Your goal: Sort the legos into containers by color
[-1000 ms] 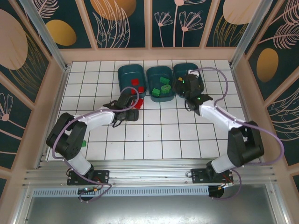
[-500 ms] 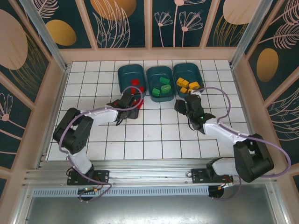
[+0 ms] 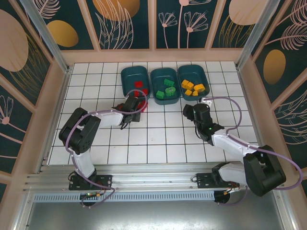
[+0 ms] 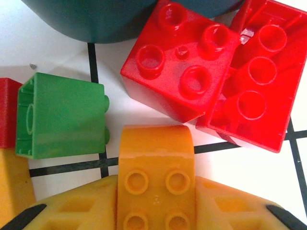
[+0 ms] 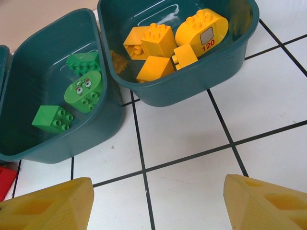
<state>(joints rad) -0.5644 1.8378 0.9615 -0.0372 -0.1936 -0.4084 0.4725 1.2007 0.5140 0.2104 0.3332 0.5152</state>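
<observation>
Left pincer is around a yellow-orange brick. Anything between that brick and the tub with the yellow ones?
Yes. Two red bricks lie just ahead of the yellow-orange brick, and the green-brick tub stands between it and the yellow-brick tub. It would likely need lifting over.

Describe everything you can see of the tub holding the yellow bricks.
The tub is a shallow dark teal container of glossy plastic with rounded corners, upright on the white tiled table. It holds about five yellow-orange bricks, one rounded and marked 120. Its left side appears to touch the green-brick tub.
</observation>
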